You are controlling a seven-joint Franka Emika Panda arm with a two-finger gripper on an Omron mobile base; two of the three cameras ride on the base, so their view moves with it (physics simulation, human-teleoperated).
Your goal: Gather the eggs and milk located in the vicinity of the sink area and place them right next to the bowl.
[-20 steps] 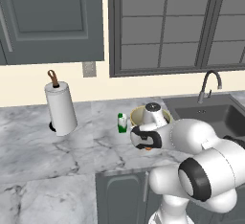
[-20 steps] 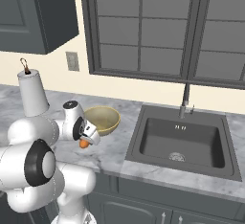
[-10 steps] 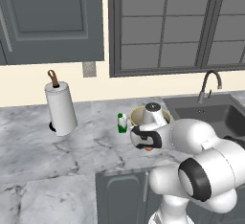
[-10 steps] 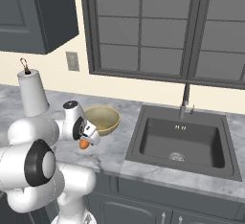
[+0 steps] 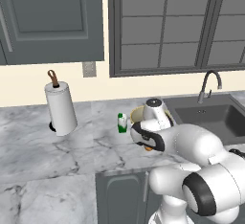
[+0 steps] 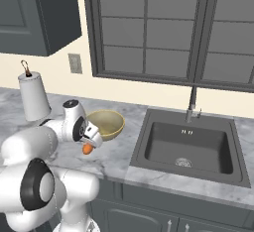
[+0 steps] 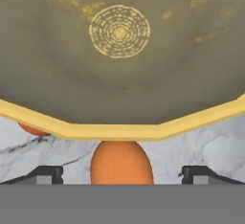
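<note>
Hand view: egg (image 7: 121,163) between spread jaws, beside the bowl (image 7: 119,131).

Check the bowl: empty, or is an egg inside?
Empty. In the hand view the bowl shows a bare inside; one egg and another egg sit outside its rim.

The wide tan-yellow bowl (image 5: 136,114) is mostly hidden behind the white arm in the left base view; only a sliver of rim shows. The small white milk carton with a green band (image 5: 122,123) is too small for its label to be read. In the hand view, a second orange-brown egg (image 7: 32,129) shows as a mere sliver under the bowl's rim (the rest is covered), and the nearer orange-brown egg (image 7: 121,163) is cut off below. The dark grey sink basin (image 5: 215,115) runs off the right edge.
</note>
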